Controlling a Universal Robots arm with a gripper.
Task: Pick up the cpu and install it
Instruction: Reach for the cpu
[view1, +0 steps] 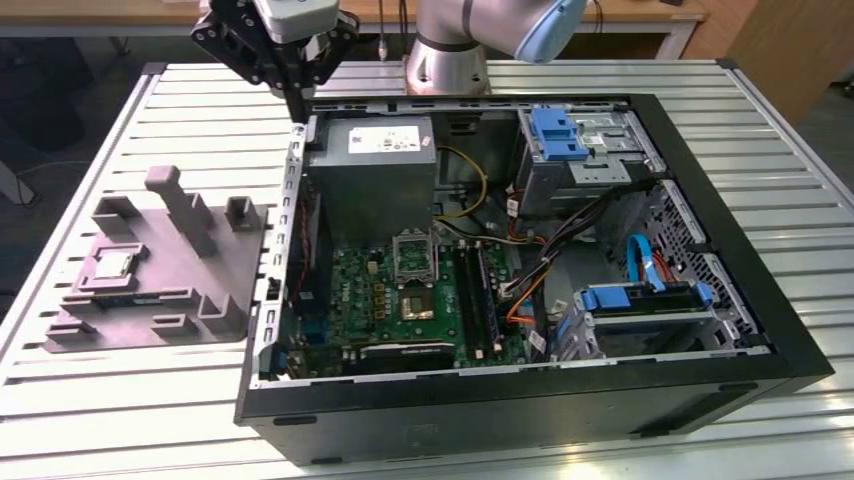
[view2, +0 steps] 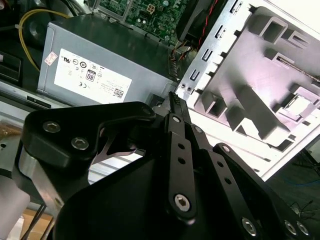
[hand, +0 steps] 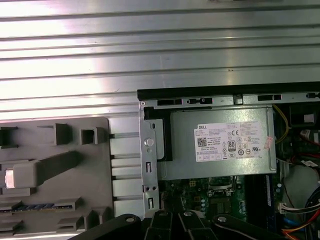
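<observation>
1. Claw state. My gripper (view1: 296, 97) sits in the upper left of the exterior view. In the second wrist view its jaws (view2: 173, 98) stand drawn together to a single tip. Nothing is held between them.

2. Claw position. The tip hangs at the far corner of the open computer case (view1: 534, 425), beside the grey power supply (view1: 374, 160). I cannot tell whether it touches the case rim.

3. Task item. The cpu (view1: 114, 265) lies flat in a pocket of the grey plastic fixture (view1: 200, 300), at the exterior view's left, well apart from my gripper.

4. Surface. Fixture and case both rest on a slatted metal table (view1: 120, 410). Inside the case, the green motherboard (view1: 380, 300) carries the socket frame (view1: 414, 255).

5. Room. Wooden furniture (view1: 94, 12) runs behind the table.
</observation>
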